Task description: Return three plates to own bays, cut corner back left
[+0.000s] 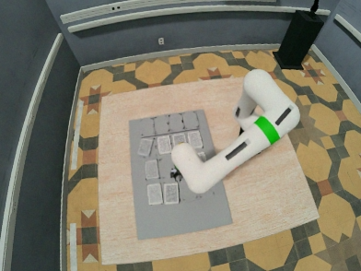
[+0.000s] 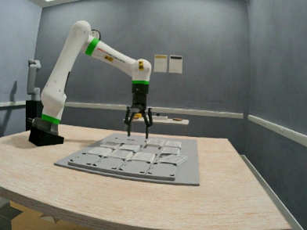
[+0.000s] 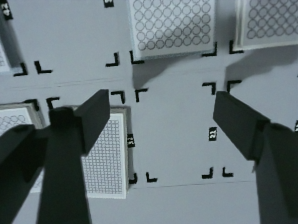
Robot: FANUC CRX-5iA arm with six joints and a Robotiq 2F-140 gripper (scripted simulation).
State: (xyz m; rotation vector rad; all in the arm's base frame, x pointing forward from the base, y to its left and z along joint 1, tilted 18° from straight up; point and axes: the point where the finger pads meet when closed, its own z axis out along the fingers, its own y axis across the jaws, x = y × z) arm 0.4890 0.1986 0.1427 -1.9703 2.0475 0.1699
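Wrist: open gripper (image 3: pixel 165 122) (empty) beside 384-well plate (image 3: pixel 106 155).

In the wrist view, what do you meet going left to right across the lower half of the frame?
Dark left finger of the open gripper → white fine-welled sealed plate → empty grey bay floor framed by black corner marks → dark right finger.
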